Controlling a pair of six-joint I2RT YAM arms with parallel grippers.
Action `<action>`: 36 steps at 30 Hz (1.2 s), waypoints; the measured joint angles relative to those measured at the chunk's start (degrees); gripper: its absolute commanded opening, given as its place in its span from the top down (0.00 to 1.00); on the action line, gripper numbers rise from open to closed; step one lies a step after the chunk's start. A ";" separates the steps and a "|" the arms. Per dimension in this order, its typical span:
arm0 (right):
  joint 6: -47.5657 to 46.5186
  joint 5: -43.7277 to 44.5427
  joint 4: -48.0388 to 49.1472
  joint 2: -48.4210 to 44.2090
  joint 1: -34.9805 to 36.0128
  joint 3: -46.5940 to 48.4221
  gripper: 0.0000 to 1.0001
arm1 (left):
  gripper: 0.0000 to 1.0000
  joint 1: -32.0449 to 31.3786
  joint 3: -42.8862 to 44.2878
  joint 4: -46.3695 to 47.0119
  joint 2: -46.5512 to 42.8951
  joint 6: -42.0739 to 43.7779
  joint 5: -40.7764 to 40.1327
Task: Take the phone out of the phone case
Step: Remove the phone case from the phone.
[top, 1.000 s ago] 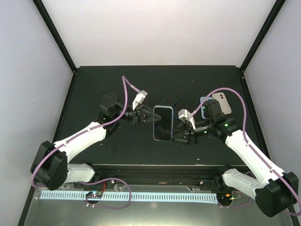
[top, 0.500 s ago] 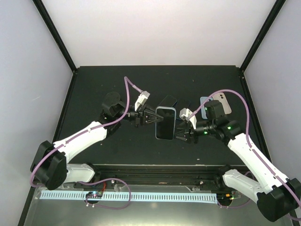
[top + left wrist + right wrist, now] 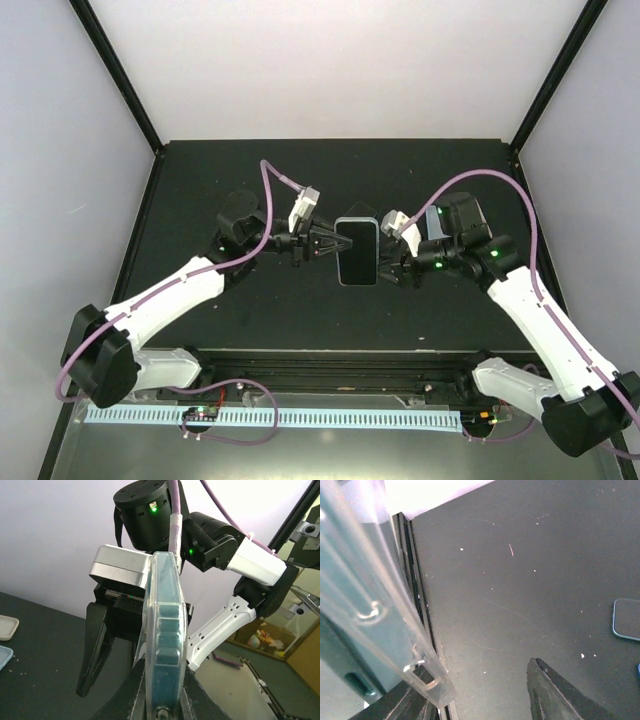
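The phone in its clear case is held up off the black table, between both arms. My left gripper is shut on its left edge. In the left wrist view the case stands edge-on between the two pads, and the teal phone shows through the clear rim. My right gripper is open at the phone's right edge. In the right wrist view the clear case edge lies against the left finger, while the right finger stands well apart from it.
A dark phone lies on the table just behind the held one. A teal-rimmed case lies on the table at the right. A cream case and a pale blue one lie nearby. The table's front rail runs below.
The phone has moved back and slightly right, and is tilted. My left gripper carries it. My right gripper has followed at its right edge.
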 measured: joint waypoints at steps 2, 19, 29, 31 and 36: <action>-0.50 -0.66 -1.07 -0.63 -0.07 1.16 0.49 | 0.98 -0.39 0.92 -1.46 -0.87 0.98 -0.37; 2.93 -12.87 -1.81 -4.70 -0.70 1.97 0.59 | 0.99 -1.49 1.18 2.97 -0.61 -4.87 5.90; 7.39 -14.21 1.64 -3.67 -0.70 -0.66 0.89 | 0.94 -1.40 1.36 7.23 5.20 -7.54 8.11; 9.25 -15.23 3.13 -3.69 -0.76 -2.43 0.97 | 0.79 -0.92 1.40 7.26 6.67 -7.78 8.22; 11.80 -14.56 8.70 -3.19 -0.85 -5.14 0.99 | 0.45 0.04 1.81 2.62 9.60 -8.52 5.81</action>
